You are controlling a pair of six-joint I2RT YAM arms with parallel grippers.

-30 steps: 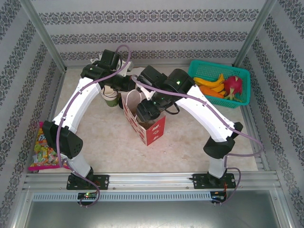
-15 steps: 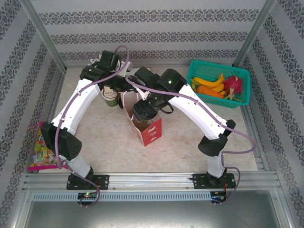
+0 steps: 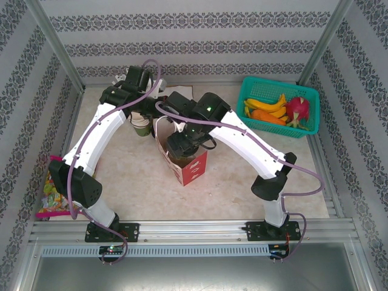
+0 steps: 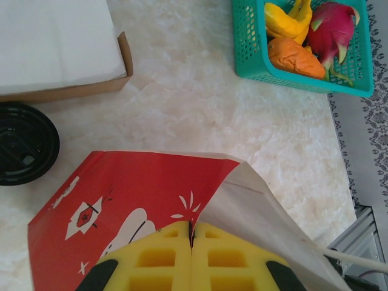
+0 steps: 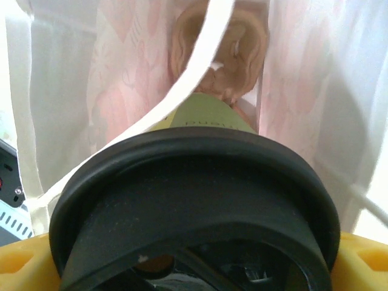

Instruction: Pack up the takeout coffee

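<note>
**Right wrist view.** Item: takeout coffee [image 5: 209, 115], an olive paper cup under a black lid [image 5: 194, 182]. It sits upright between the yellow fingers [image 5: 18, 267] of the right gripper [image 5: 194, 270], which is closed wide around it at lid level. Location: inside the mouth of the paper bag [image 5: 60, 91], with white walls on both sides and a handle strap [image 5: 182, 79] crossing in front. A tan shape [image 5: 218, 48] lies at the bag's bottom; what it is cannot be told.

**Left wrist view.** The left gripper [image 4: 191, 248] is pinched shut on the bag's rim, holding the red side up. A teal basket [image 4: 242, 54] of fruit stands well apart.

**Top external view.** The right arm's wrist is over the bag's opening. A green holder [image 3: 141, 124] stands just beside the bag.

**Handling, as judged.** Light, thin-walled, and likely liquid-filled.
- A hard squeeze would dent the wall or pop the lid.
- The best hold is the stiffer band just under the lid.
- Keep it upright and clear of the strap.
</note>
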